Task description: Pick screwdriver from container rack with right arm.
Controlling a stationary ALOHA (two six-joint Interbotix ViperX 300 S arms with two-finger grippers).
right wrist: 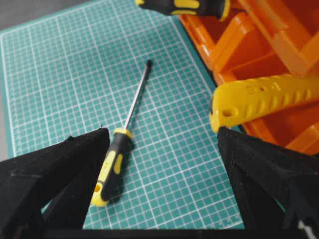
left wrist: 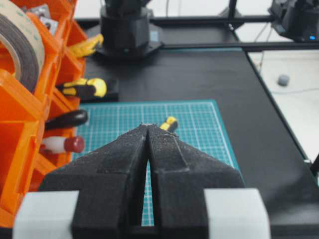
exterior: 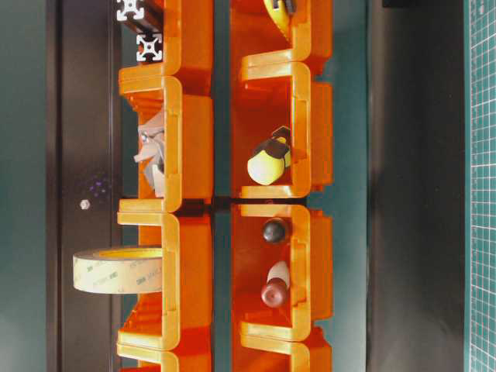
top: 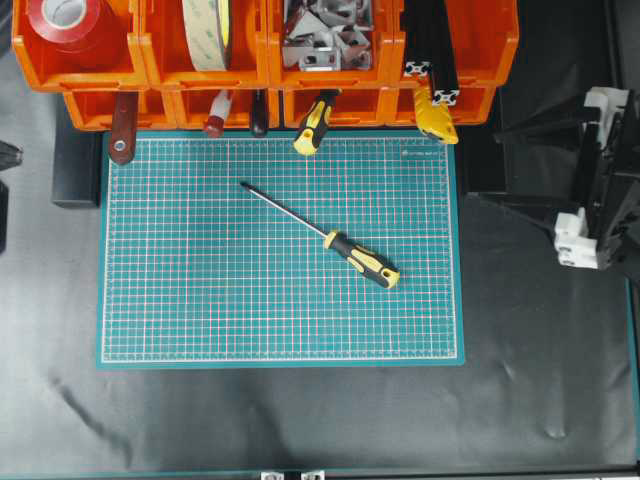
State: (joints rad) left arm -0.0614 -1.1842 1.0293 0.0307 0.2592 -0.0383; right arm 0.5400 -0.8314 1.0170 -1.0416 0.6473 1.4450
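**Screwdriver on the mat, right claw wide and empty**

At the desk's (top: 300, 420) left edge only a sliver of the left arm showed from overhead. Its own camera showed the left claw (left wrist: 148, 130) with its two black fingers pressed together at the tips, holding nothing, pointed across the green mat (top: 180, 300).

The container rack (top: 150, 70) ran along the desk's far edge, wider than the mat. Its upper row held, from left to right, a red tape roll (top: 65, 22), a pale tape roll (top: 207, 33), grey metal brackets (top: 325, 35) and black aluminium bars (top: 432, 50). From the lower row stuck out a dark brown handle (top: 123, 125), a red-tipped handle (top: 216, 113), a black handle (top: 259, 112), a yellow-and-black handle (top: 313, 125) and a yellow tool (top: 435, 115).

The screwdriver (top: 330, 238) lay flat on the mat, near its middle, the shaft pointing toward the rack's left end and the yellow-and-black grip toward the near right corner of the mat.

The right arm (top: 600, 180) stood by the desk's right edge, off the mat. The right claw (right wrist: 164, 144) was spread wide and empty beyond the mat's right edge.
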